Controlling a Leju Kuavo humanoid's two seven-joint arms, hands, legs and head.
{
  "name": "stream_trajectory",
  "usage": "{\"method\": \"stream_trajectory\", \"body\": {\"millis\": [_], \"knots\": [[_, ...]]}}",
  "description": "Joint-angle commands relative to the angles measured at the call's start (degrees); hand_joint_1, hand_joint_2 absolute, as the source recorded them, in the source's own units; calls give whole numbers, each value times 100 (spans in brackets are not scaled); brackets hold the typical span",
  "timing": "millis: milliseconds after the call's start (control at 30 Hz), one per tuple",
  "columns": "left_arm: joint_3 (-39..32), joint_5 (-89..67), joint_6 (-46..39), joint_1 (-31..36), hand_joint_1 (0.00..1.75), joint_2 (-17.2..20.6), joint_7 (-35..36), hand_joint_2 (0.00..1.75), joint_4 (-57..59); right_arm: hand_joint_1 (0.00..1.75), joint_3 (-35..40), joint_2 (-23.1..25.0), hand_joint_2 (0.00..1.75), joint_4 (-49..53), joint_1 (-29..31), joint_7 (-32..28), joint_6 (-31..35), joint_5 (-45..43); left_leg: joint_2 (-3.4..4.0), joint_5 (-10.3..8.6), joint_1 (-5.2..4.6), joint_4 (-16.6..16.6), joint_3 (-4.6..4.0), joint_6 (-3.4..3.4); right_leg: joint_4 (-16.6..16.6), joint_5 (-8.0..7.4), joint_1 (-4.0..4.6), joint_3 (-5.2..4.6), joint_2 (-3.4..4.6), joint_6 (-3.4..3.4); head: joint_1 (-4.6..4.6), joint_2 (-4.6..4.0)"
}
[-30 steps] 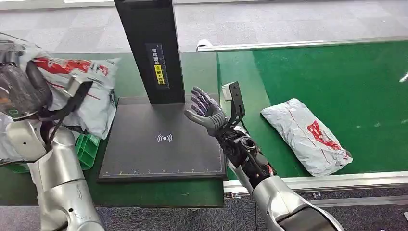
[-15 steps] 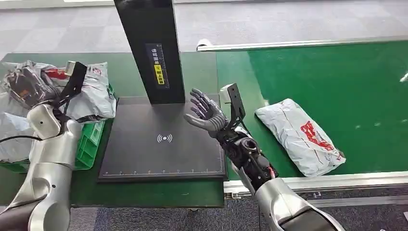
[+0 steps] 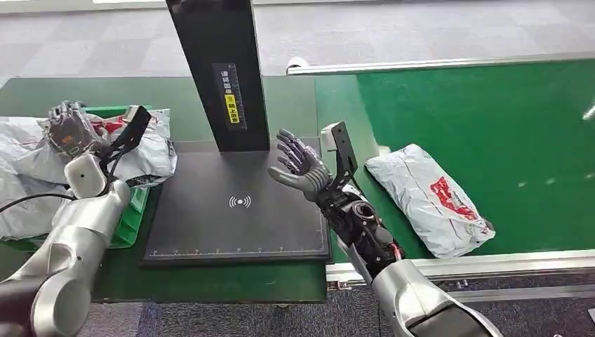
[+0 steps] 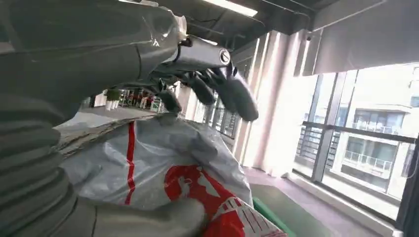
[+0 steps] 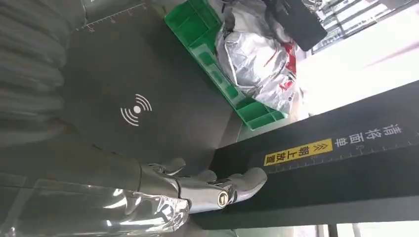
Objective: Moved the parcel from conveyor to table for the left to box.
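A: How were the hands?
B: The right hand (image 3: 303, 168) hung empty, fingers spread, above the scanner pad (image 3: 238, 210). The left hand (image 3: 68, 130) hovered with fingers apart over a bagged parcel (image 3: 144, 144) in the green bin (image 3: 130, 214).
A: And the conveyor?
B: One parcel (image 3: 426, 199) lay on the conveyor belt (image 3: 491, 112), long axis running diagonally.

arms (image 3: 77, 232): silver shells | fingers (image 3: 293, 151): dark grey | wrist covers: grey, ribbed
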State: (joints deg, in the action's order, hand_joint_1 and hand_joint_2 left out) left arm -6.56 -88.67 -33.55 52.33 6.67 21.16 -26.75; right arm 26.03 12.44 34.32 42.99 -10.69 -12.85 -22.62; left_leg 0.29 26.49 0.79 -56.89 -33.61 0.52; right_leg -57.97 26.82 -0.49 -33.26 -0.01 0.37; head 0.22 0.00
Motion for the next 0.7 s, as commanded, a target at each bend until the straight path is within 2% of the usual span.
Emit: {"method": "stream_trajectory", "body": {"millis": [33, 100, 167, 233, 267, 300, 333, 367, 400, 600, 700], "knots": [[249, -57, -261, 95, 0, -80, -168, 175, 669, 0, 75, -86, 175, -72, 140, 34, -82, 48, -13, -4, -1, 8, 8, -3, 7, 0, 0, 12, -11, -1, 0, 0], [173, -111, -645, 75, 0, -58, -348, 175, 606, 0, 85, -105, 175, 2, 110, 66, -80, 51, -7, -2, -1, 7, 9, -4, 7, 0, 0, 12, -5, -1, 0, 0], [-145, 91, -645, -523, 0, -111, -971, 175, -1077, 0, 122, -120, 175, 83, 93, 86, -76, 38, -4, -1, -1, 6, 9, -4, 6, 0, 0, 12, -3, 0, 0, 0], [-1059, 590, -645, -1041, 0, -488, -2349, 175, -2872, 0, 163, -115, 175, 118, 98, 85, -41, 17, 0, -1, -1, 7, 2, -4, 7, -1, 0, 4, 1, 1, 2, 0], [-3219, 1314, -645, -773, 0, -1622, -4509, 175, -4016, 0, 210, -96, 175, 84, 125, 50, -12, 4, 0, 1, 0, 13, 12, -7, 16, -1, 1, 15, 2, 0, 2, 0], [-3900, 1337, -645, -713, 0, -1816, -6116, 175, -4288, 0, 250, -75, 175, 34, 153, 22, 11, -21, 2, 1, 1, 6, 5, -5, 9, -1, 2, 7, 3, 0, 0, 0], [-3508, 1778, -645, -875, 0, -1818, -6116, 175, -4611, 0, 265, -73, 175, 5, 160, -2, 46, -30, -43, 1, 12, -16, -26, -10, 2, 6, 13, 3, -42, 4, 2, 0], [-3366, 1839, -645, -914, 0, -1860, -6116, 175, -4630, 0, 271, -89, 175, -3, 157, -35, 61, -40, -38, 4, 15, -25, -30, -10, -2, 8, 16, -8, -39, 5, -2, -2], [-3202, 1963, -645, -956, 0, -1909, -6116, 0, -4784, 0, 326, -140, 175, 7, 152, -90, 38, 4, -21, -1, 10, -15, -27, -6, -1, 1, 11, -16, -22, 2, 4, 0], [-2255, 2761, -645, -1291, 0, -2032, -6116, 0, -6071, 0, 457, -248, 175, 11, 167, -194, -112, 49, 37, 14, -2, -9, -4, -3, 2, 1, -1, -8, 37, -1, -2, 0], [-2169, 2908, -645, -1317, 0, -2053, -6116, 0, -6175, 0, 466, -252, 175, 2, 172, -201, -127, 45, 20, 9, -2, -4, -6, -1, 2, 0, -2, -11, 25, -2, 4, 0]]}}
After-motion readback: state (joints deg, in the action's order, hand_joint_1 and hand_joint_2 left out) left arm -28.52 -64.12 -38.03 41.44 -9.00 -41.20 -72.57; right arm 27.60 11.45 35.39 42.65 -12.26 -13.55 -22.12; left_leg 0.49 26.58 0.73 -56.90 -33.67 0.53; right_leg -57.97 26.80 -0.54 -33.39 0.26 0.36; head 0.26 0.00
